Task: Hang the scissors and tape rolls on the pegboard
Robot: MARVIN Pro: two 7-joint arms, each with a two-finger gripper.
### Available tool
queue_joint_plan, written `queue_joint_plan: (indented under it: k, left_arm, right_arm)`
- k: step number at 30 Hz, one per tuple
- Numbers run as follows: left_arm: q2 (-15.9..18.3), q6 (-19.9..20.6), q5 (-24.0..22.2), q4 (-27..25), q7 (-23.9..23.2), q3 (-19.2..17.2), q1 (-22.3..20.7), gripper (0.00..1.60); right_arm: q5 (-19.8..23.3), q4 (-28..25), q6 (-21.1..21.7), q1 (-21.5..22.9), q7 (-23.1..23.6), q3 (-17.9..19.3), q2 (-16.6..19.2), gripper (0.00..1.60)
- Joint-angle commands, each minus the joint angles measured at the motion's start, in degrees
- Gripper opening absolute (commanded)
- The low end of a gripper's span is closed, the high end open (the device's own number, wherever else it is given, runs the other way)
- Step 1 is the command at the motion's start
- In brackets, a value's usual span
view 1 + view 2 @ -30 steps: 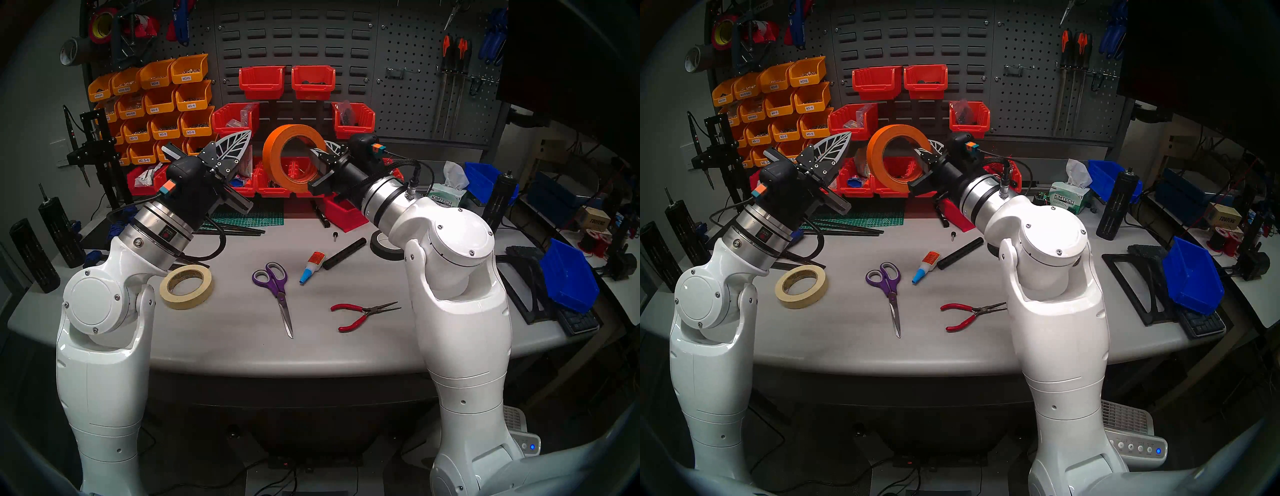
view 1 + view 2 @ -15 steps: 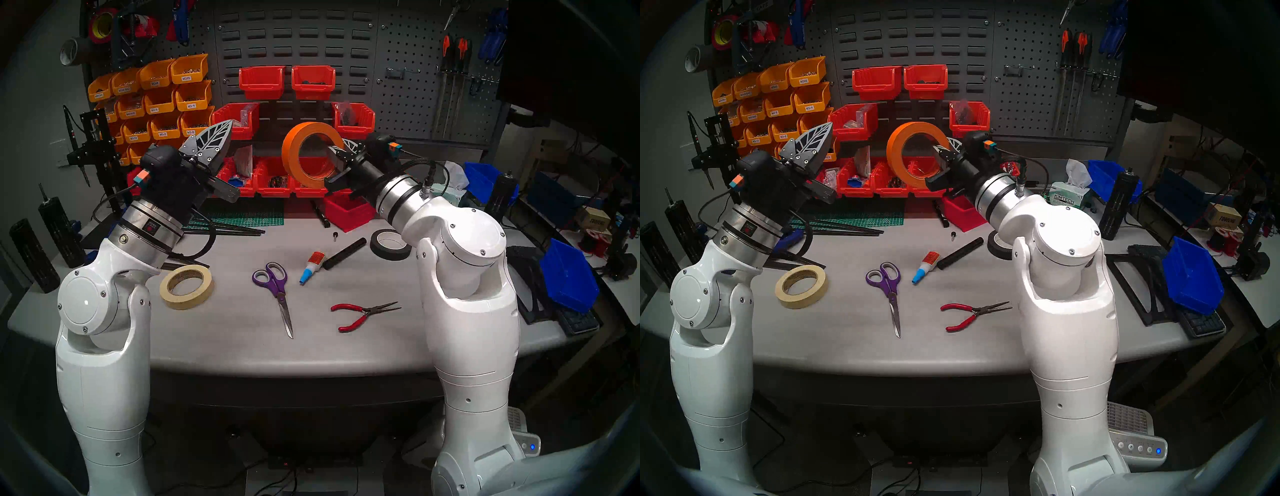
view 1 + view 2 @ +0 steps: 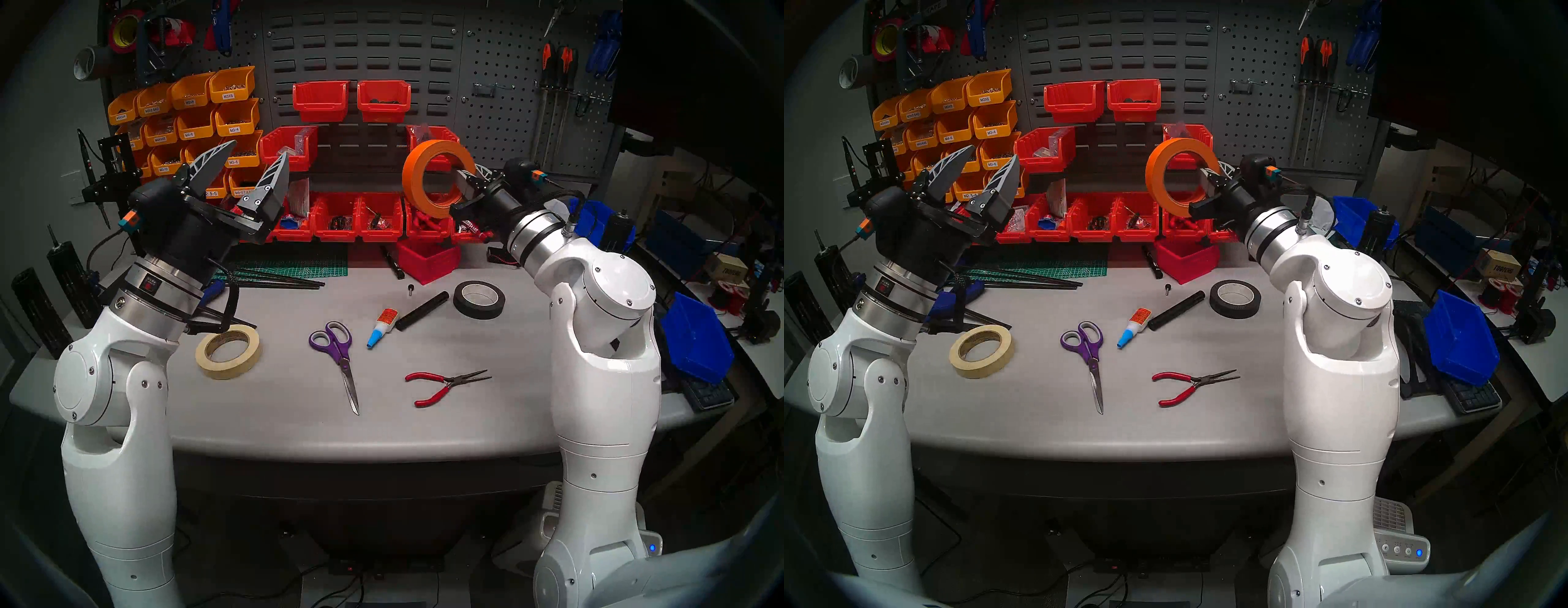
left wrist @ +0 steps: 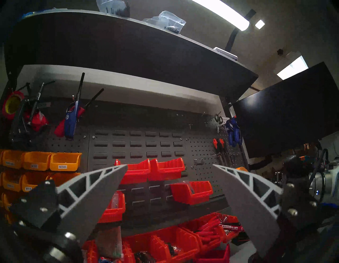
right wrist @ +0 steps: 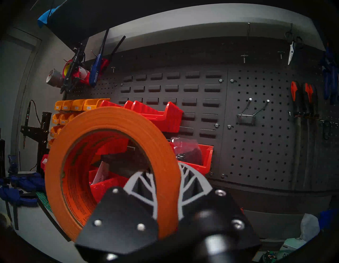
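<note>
Right gripper is clamped across the band of the wide bright orange tape roll, one finger through the core, one outside. Roll is held on edge in the air at about 1 o'clock from the table centre, in front of the red plastic bins, core facing roughly front-back.

Left gripper is spread wide and holds nothing, parked up at 10 o'clock.

Target is the dark grey perforated metal pegboard, at 2 o'clock from the roll in the right wrist view. The twin-prong silver wire hook looks free; I'd aim for it.

Doing this step well, my read:
- Yaw the wrist so the core axis lines up with the prongs. Right now the opening roughly faces the board.
- Come in above prong tip height, thread both prongs through the core, then lower so the roll seats.
- The inside finger takes up part of the core; enter with the free side of the hole.
- Release only once the weight is on the hook.
- Watch the orange-handled files at 3 o'clock of the hook.

Not yet hung, flat on the grey table: slim cream masking tape roll at 9 o'clock, purple-handled scissors with silver blades near centre.
</note>
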Motion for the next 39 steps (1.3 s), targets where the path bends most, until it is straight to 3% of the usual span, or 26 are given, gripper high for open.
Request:
queue_joint_plan:
  k: [1,11,30,32,39]
  left_arm:
    - [-0.1,0.3,-3.28,-3.15,-2.38,-1.61,1.93,1.6]
    - [-1.71,1.07,-6.12,-3.81,-4.44,-3.86,4.87,1.6]
    - [-3.2,1.14,-8.08,-2.07,-5.71,-7.06,6.73,1.6]
    - [-3.24,1.18,-8.11,-1.96,-5.71,-7.16,6.73,1.6]
    - [-3.85,1.36,-8.43,-1.03,-6.24,-7.44,7.08,1.6]
  right_arm:
    - [0.54,0.52,-1.55,6.38,-0.83,2.96,1.33,0.0]
    - [3.18,3.88,-3.37,9.74,-2.48,5.82,2.73,0.0]
    - [6.9,12.34,-4.24,18.39,-4.34,5.06,7.02,0.0]
    - [7.32,11.41,-4.56,16.97,-4.7,5.11,7.33,0.0]
    - [9.06,14.87,-4.66,20.47,-6.05,5.17,8.34,0.0]
